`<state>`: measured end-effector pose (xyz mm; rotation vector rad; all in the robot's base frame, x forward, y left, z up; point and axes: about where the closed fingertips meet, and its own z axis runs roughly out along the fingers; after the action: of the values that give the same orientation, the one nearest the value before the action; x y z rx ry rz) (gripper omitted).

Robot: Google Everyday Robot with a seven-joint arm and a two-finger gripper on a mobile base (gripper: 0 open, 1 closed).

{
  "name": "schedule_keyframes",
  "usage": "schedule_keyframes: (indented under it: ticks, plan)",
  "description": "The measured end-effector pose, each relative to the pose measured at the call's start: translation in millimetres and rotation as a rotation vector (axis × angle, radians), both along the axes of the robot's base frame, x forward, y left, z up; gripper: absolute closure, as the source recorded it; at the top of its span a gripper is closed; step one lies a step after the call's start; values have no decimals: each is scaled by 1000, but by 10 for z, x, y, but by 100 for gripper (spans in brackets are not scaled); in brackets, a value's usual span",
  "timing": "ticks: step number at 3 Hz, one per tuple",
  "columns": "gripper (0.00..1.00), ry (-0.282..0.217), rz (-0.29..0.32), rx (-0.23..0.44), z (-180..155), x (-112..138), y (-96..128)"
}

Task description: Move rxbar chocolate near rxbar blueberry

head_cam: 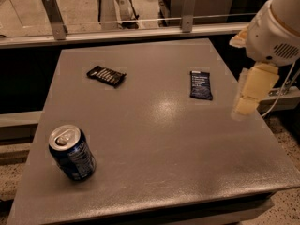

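The rxbar chocolate [106,76], a flat black wrapper with white lettering, lies on the grey table [154,144] at the back left. The rxbar blueberry [200,85], a dark navy wrapper, lies flat at the back right, about a third of the table's width from the black bar. My gripper [247,101] hangs from the white arm [274,32] at the right, above the table's right edge, just right of the blueberry bar and far from the chocolate bar. It holds nothing that I can see.
A blue soda can [72,153] stands upright near the front left corner. A low rail with metal posts [52,16] runs behind the table. The table's edges drop off at the right and the front.
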<state>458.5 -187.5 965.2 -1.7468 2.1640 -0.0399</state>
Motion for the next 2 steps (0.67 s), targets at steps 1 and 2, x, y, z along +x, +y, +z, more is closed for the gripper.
schedule_keyframes:
  ticks: [1, 2]
  plan:
    - [0, -23, 70, 97, -182, 324, 396]
    - [0, -76, 112, 253, -217, 767, 887]
